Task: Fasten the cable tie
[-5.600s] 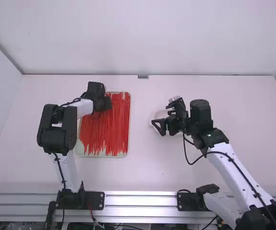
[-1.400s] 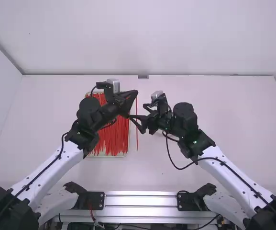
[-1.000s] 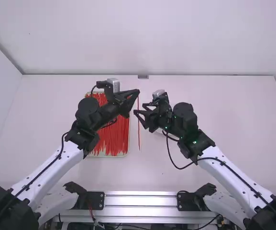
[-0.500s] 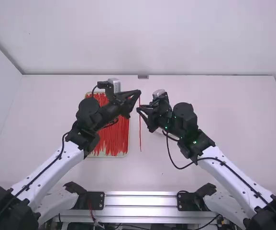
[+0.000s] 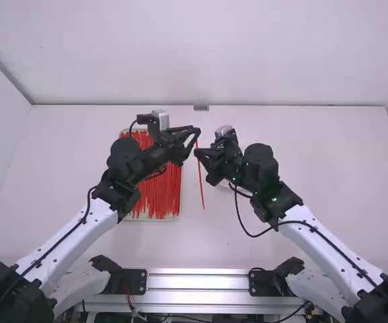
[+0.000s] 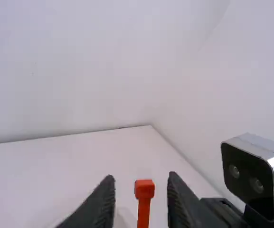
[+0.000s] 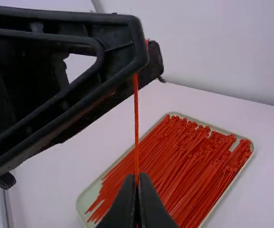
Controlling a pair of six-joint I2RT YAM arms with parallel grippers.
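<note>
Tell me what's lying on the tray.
A heap of red ties lies on the tray. In the high view the left arm hangs over the tray's far end, so what lies there is hidden.

Light is bright, flat and diffuse, with no single source evident. The matte white table (image 5: 328, 168) shows no glare and only faint, soft-edged shadows, and the wall at the high view's left edge falls a shade greyer. In the left wrist view a soft highlight runs along the top of the boxy silver camera housing (image 6: 253, 173). In the right wrist view the slim red plastic cable tie (image 7: 136, 128) is evenly lit, and the pale rounded tray (image 7: 85, 203) throws almost no shadow.
</note>
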